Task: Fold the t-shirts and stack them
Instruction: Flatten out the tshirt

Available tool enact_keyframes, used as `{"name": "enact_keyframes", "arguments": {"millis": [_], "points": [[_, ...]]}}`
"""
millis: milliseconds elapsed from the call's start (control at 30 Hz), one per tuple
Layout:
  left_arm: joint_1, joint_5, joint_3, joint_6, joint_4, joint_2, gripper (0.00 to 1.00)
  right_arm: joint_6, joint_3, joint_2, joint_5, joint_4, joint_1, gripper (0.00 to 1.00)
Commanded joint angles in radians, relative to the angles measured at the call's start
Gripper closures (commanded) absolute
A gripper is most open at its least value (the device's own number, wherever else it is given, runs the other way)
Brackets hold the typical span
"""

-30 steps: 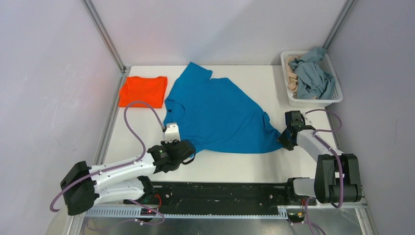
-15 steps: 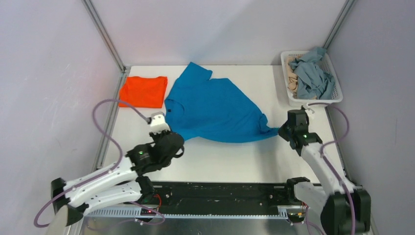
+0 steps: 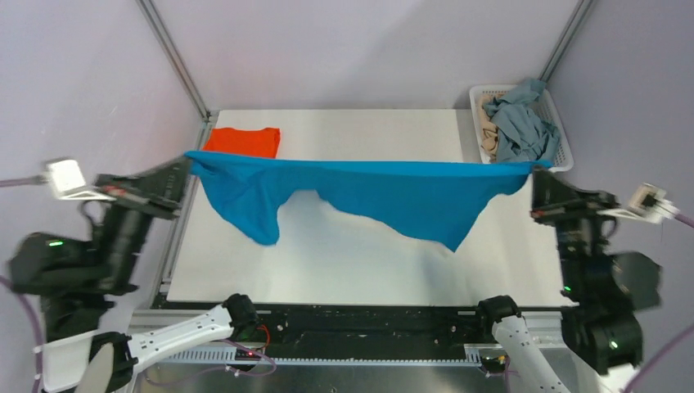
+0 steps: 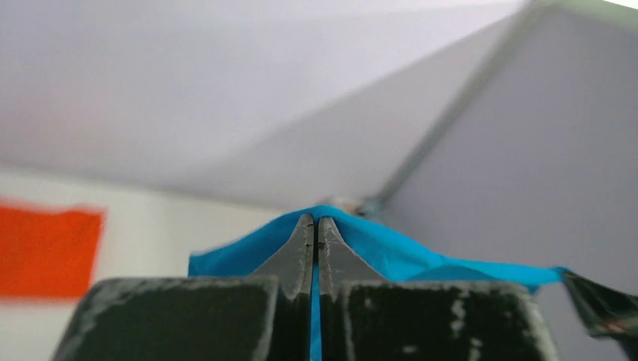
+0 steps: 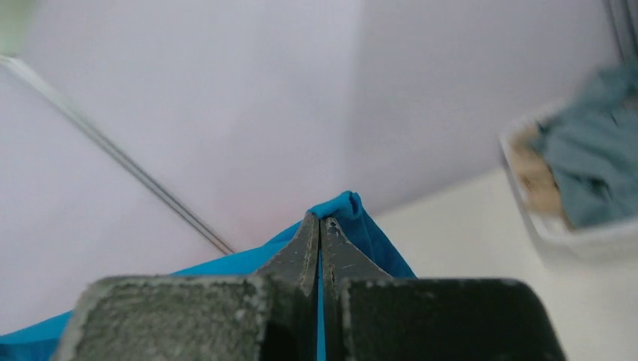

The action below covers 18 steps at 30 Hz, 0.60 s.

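Observation:
The cyan-blue t-shirt [image 3: 368, 192] hangs in the air, stretched taut across the table between both arms. My left gripper [image 3: 190, 160] is shut on its left end, and blue cloth [image 4: 421, 252] shows between the pressed fingers. At the right end my right gripper [image 3: 534, 168] is shut on the cloth [image 5: 361, 226] the same way. An orange t-shirt [image 3: 242, 140] lies folded flat at the table's back left corner, also seen as the orange t-shirt [image 4: 45, 248] in the left wrist view. Grey-blue t-shirts [image 3: 517, 123] and beige t-shirts [image 3: 488, 131] are bundled in the basket.
A white lattice basket [image 3: 483, 160] stands at the back right corner; the basket [image 5: 557, 233] shows in the right wrist view too. Metal frame posts [image 3: 176, 65] rise at both back corners against the pale walls. The white table [image 3: 360, 262] lies beneath the hanging shirt.
Both arms have swung up and outward, lifting the blue shirt off the table and pulling it taut between them. The right gripper closed on the shirt's right end.

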Motion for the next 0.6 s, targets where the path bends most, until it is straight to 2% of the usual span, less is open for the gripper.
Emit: {"name": "enact_keyframes", "arguments": {"millis": [0,133,233,367,433,500,567], "points": [[0.004,0.47,0.285,0.212,0.043,0.099,1.0,-0.072,0.224,0.025,-0.052,-0.005,-0.003,1.0],[0.004,0.611,0.517,0.249,-0.038,0.225,1.0,-0.106,0.441,0.1,-0.089,-0.06,-0.019,1.0],[0.004,0.66,0.626,0.282,-0.077,0.304,1.0,-0.125,0.535,0.162,-0.073,-0.106,-0.047,1.0],[0.004,0.553,0.666,0.347,-0.084,0.37,1.0,-0.136,0.564,0.204,-0.047,-0.111,-0.075,1.0],[0.004,0.456,0.643,0.41,-0.082,0.423,1.0,-0.14,0.531,0.225,-0.023,-0.096,-0.078,1.0],[0.011,0.247,0.606,0.474,-0.054,0.49,1.0,-0.148,0.449,0.254,0.011,-0.074,-0.079,1.0],[0.069,0.176,0.526,0.534,-0.016,0.548,1.0,-0.149,0.389,0.279,0.05,-0.041,-0.079,1.0]]}}
